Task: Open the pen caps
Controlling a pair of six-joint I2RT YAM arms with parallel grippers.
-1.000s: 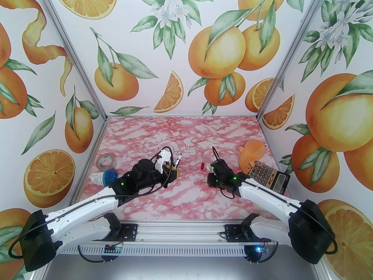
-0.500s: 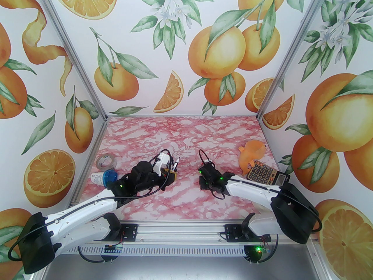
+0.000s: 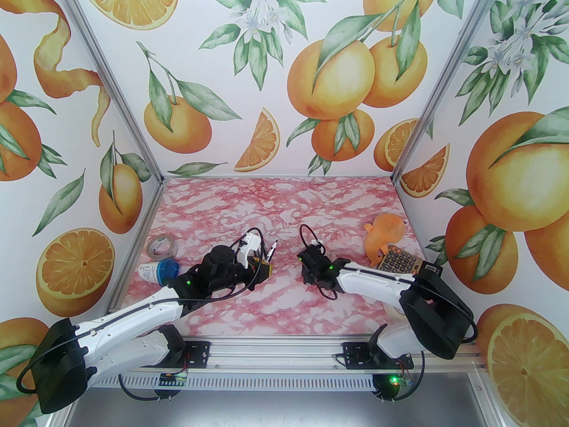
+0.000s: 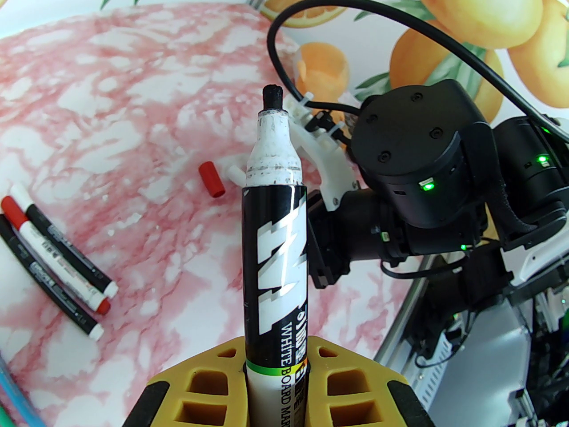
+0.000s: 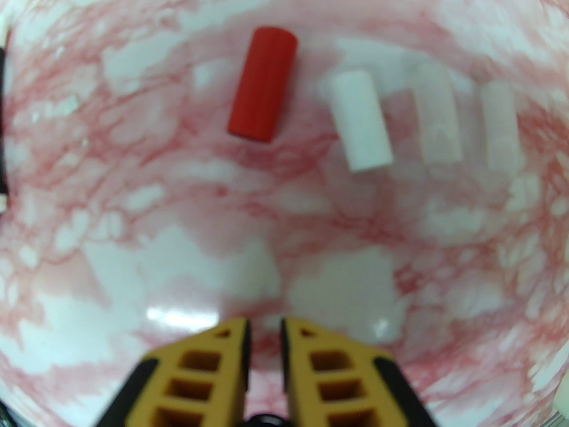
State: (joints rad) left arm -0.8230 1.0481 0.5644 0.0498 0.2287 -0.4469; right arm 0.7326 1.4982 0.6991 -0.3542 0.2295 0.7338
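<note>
Clamped by the left gripper (image 4: pixel 275 363), the black pen (image 4: pixel 274 238) stands uncapped; the right gripper (image 5: pixel 264 327) is narrow, empty, red cap (image 5: pixel 263 85) at twelve o'clock — next, likely, lay that pen down.

The left arm stretches toward two o'clock in the top view, its left gripper (image 4: pixel 275 372) clamped on a pen (image 4: pixel 273 238) that juts past the fingertips. The right arm reaches toward ten o'clock with its wrist bent down. The right gripper (image 5: pixel 264 327) hangs nearly closed, gripping nothing.
</note>
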